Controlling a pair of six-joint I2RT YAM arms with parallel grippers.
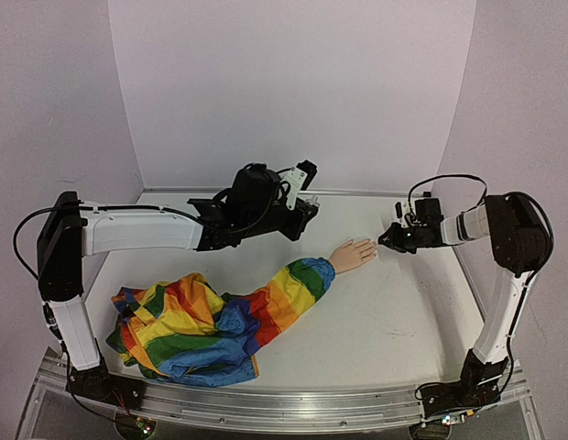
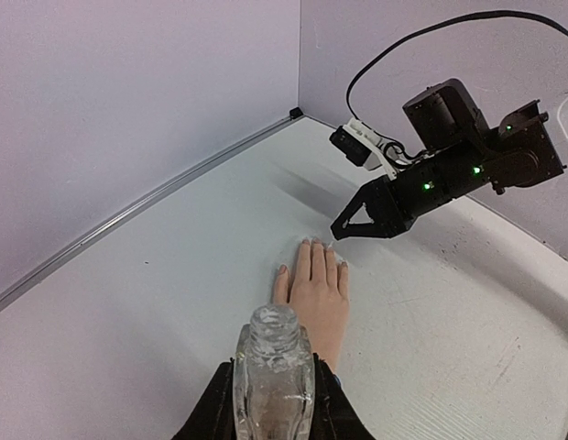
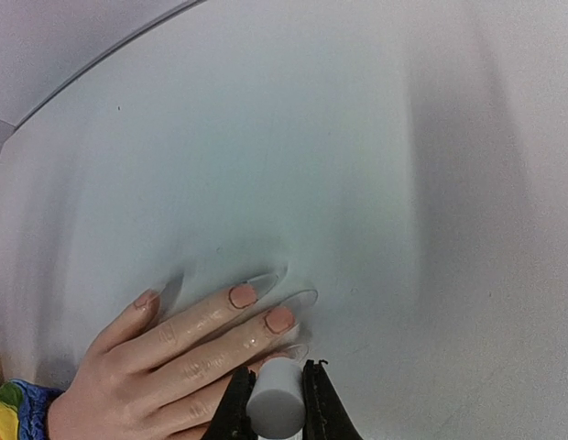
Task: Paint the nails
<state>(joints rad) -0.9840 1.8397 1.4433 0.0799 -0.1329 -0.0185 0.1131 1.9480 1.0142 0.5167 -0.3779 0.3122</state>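
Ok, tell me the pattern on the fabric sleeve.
Rainbow stripes on the sleeve, clearest in the top external view.

A white bench (image 1: pixel 394 321) with a metal rail (image 1: pixel 293 403) along its near edge stands inside plain pale lilac walls (image 1: pixel 293 82): one beyond the left hand (image 1: pixel 308 203) and right hand (image 1: pixel 385 241), one outward of each. Light falls soft and even.
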